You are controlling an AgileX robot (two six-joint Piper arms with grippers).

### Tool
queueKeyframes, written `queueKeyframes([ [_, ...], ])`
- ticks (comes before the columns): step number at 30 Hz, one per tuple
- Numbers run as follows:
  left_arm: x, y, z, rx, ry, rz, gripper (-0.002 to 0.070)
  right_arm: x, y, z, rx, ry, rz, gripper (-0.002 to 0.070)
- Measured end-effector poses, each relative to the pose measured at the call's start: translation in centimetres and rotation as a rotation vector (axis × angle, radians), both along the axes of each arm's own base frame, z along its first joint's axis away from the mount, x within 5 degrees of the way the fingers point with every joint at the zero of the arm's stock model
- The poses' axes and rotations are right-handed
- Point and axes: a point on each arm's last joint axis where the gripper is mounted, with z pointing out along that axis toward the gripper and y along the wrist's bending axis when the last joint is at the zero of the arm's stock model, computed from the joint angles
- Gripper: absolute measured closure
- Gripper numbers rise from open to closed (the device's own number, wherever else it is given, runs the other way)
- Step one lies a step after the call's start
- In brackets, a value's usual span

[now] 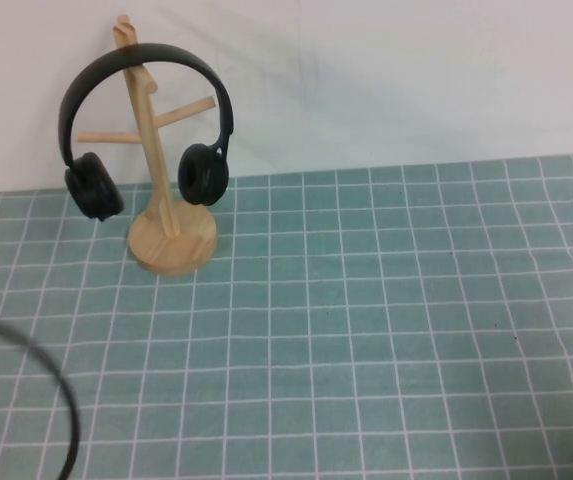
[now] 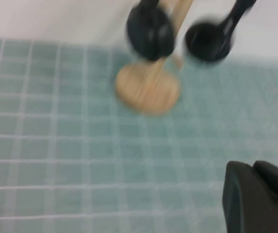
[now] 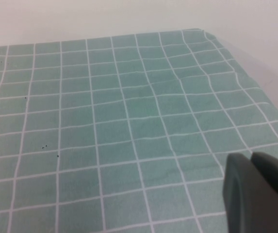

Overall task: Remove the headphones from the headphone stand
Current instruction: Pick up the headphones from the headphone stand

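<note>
Green gridded cloth [image 1: 386,330] under a white wall. Left gripper [image 2: 257,199] shows as a dark corner in its wrist view, facing the stand [image 1: 171,240]; grip state, shut and empty. Right gripper [image 3: 260,194] sits over bare cloth, same story. Out at eleven o'clock, matte black headphones [image 1: 146,60] hang by their thin band over the pale wood post, cups dangling either side.

My left tool [image 2: 260,199] shows in its wrist view only as a matte black, smooth-sided block with rounded corners and a seam running between two dark parts. My right tool [image 3: 260,191] looks much the same in its own wrist view: a dark grey-black rounded shell, with a narrow groove dividing it. Over the bench's near left corner, a thin black cable [image 1: 61,400] of mine curves down.
</note>
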Motion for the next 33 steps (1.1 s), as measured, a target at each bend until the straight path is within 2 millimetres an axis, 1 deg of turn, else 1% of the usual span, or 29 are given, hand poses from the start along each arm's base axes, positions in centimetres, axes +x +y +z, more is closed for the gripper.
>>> queueKeyframes([
  [2, 1.8, 0.1, 1.0, 0.108, 0.045, -0.052, 0.0678, 0.0, 0.0, 0.0, 0.0, 0.0, 0.0, 0.0684],
  [4, 4.1, 0.2, 1.6, 0.204, 0.082, -0.112, 0.0678, 0.0, 0.0, 0.0, 0.0, 0.0, 0.0, 0.0684],
  [8, 9.0, 0.3, 1.8, 0.258, 0.145, -0.15, 0.0678, 0.0, 0.0, 0.0, 0.0, 0.0, 0.0, 0.0684],
  [11, 12.3, 0.3, 1.9, 0.28, 0.164, -0.159, 0.0678, 0.0, 0.0, 0.0, 0.0, 0.0, 0.0, 0.0684],
  [13, 14.1, -0.3, 2.1, 0.303, 0.15, -0.183, 0.0678, 0.0, 0.0, 0.0, 0.0, 0.0, 0.0, 0.0684],
  [15, 15.5, -1.5, 2.7, 0.347, 0.128, -0.228, 0.0678, 0.0, 0.0, 0.0, 0.0, 0.0, 0.0, 0.0684],
  [16, 16.1, -2.5, 2.9, 0.373, 0.121, -0.256, 0.0678, 0.0, 0.0, 0.0, 0.0, 0.0, 0.0, 0.0684],
  [19, 17.0, -5.3, 3.2, 0.479, 0.106, -0.309, 0.0678, 0.0, 0.0, 0.0, 0.0, 0.0, 0.0, 0.0684],
  [22, 17.1, -7.7, 3.5, 0.612, 0.061, -0.323, 0.0678, 0.0, 0.0, 0.0, 0.0, 0.0, 0.0, 0.0684],
  [25, 16.9, -8.8, 3.9, 0.741, -0.006, -0.331, 0.0678, 0.0, 0.0, 0.0, 0.0, 0.0, 0.0, 0.0684],
  [27, 16.9, -9.2, 4.2, 0.78, -0.049, -0.339, 0.067, 0.0, 0.0, 0.0, 0.0, 0.0, 0.0, 0.0684],
  [30, 17.2, -9.0, 4.5, 0.82, -0.093, -0.332, 0.0612, 0.0, 0.0, 0.0, 0.0, 0.0, 0.0, 0.0684],
  [31, 17.4, -8.8, 4.6, 0.824, -0.105, -0.327, 0.0576, 0.0, 0.0, 0.0, 0.0, 0.0, 0.0, 0.0684],
  [33, 17.7, -8.6, 4.9, 0.82, -0.142, -0.322, 0.0476, 0.0, 0.0, 0.0, 0.0, 0.0, 0.0, 0.0684],
])
